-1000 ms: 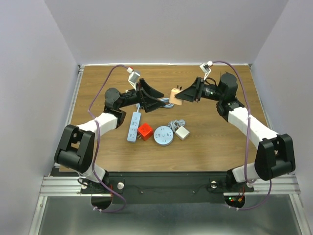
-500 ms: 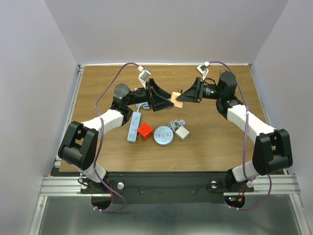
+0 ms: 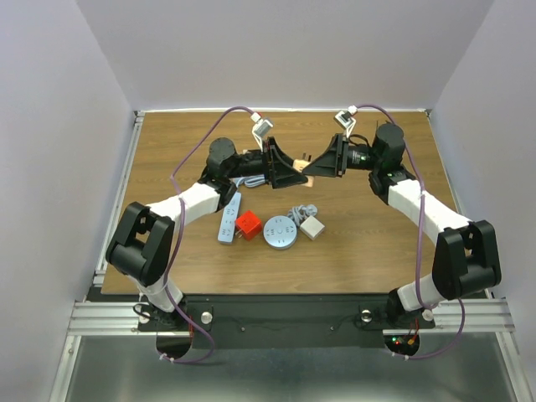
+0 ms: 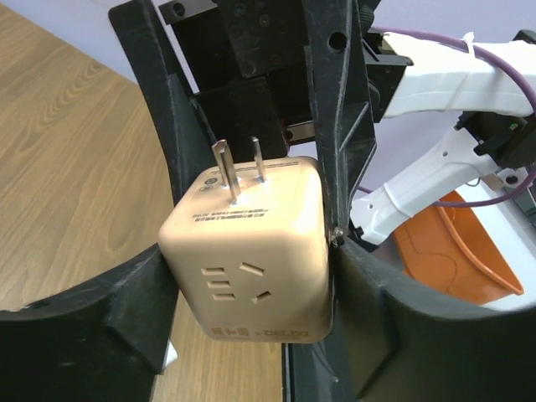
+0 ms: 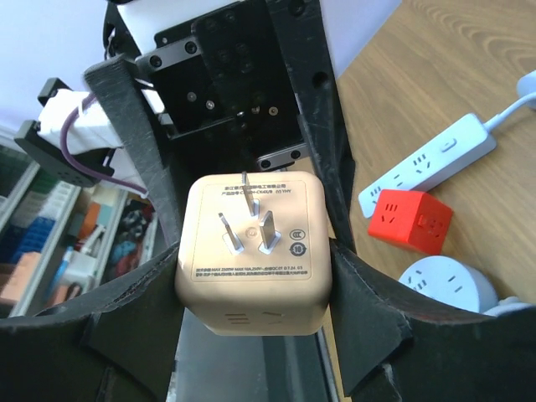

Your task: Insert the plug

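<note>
The plug (image 3: 306, 170) is a beige cube adapter with three metal prongs, held in the air over the back middle of the table. My right gripper (image 3: 319, 165) is shut on it from the right, its fingers (image 5: 368, 293) pressing two opposite faces (image 5: 251, 251). From the left, my left gripper (image 3: 292, 174) has its fingers (image 4: 126, 310) against the cube's two other sides (image 4: 247, 268). In the left wrist view the prongs point up and away. A white power strip (image 3: 228, 216) lies flat on the table below.
A red cube socket (image 3: 247, 224), a round grey-white socket (image 3: 279, 232) and a small white cube with a coiled cable (image 3: 312, 228) lie in the middle of the wooden table (image 3: 377, 243). Both arms meet over its back half.
The left arm has swung right to meet the plug held by the right gripper. Its jaws, wide open before, have come in against the cube. The right arm has barely moved.
</note>
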Controlling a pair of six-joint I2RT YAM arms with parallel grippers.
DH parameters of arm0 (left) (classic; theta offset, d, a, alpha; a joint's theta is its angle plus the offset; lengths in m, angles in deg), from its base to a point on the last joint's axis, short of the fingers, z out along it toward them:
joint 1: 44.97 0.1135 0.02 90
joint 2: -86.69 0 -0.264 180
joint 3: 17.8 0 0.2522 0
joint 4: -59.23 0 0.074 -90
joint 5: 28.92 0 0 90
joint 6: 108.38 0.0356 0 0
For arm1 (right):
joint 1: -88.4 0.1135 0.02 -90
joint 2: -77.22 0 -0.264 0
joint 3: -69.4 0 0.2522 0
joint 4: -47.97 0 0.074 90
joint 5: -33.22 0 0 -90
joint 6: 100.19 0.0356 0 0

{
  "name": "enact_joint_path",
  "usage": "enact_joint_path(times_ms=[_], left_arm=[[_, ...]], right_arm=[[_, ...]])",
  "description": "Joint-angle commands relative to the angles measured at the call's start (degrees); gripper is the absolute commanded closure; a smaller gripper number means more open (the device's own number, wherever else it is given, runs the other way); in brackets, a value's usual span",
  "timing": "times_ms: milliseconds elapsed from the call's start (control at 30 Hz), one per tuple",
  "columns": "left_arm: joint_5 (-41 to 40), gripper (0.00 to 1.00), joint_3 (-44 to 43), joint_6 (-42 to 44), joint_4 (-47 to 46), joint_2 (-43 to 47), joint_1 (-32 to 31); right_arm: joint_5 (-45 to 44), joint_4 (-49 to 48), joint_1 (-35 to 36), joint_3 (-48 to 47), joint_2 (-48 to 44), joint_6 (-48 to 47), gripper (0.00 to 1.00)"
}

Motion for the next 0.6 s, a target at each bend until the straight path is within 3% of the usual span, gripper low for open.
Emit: enact_joint_path(times_ms=[0,67,100,133,200,300,367,400,467,567], left_arm=[[0.7,0.52,-2.6,1.3,0.3,0.1,-0.5],[1.2,0.73,-2.4,0.6,0.3,-0.1,-1.2],[1.7,0.92,-2.3,0.3,0.1,-0.1,-1.4],[1.9,1.0,-2.0,-0.3,-0.2,-0.1,-1.6],[2.4,1.0,-0.9,-3.3,-3.2,-0.1,-1.7],[3.2,1.0,1.2,-8.4,-8.1,0.2,-1.7],[3.1,1.0,2.1,-9.8,-8.9,0.2,-1.7],[2.8,1.0,2.5,-10.4,-9.1,0.5,-1.4],[2.3,1.0,3.6,-10.5,-8.2,0.9,-0.9],[2.2,1.0,4.7,-10.8,-8.1,0.7,0.5]], right_arm=[[1.6,-4.1,0.5,-0.6,-1.1,0.5,1.0],[0.9,-4.0,0.4,-0.9,-0.2,-0.9,1.0],[-0.1,-4.0,0.4,-1.4,0.0,-1.5,0.99],[-0.6,-3.9,0.4,-1.6,0.5,-3.0,0.97],[-2.5,-3.9,0.4,-2.1,1.4,-4.1,0.86],[-5.2,-3.8,0.4,-3.3,2.7,-5.1,0.55],[-6.5,-3.5,0.2,-4.0,3.3,-6.5,0.43],[-7.3,-3.4,-0.5,-4.2,3.5,-6.8,0.31],[-7.9,-3.3,-1.6,-4.3,3.8,-7.1,0.23],[-9.1,-3.2,-4.4,-3.9,3.2,-7.5,0.21]])
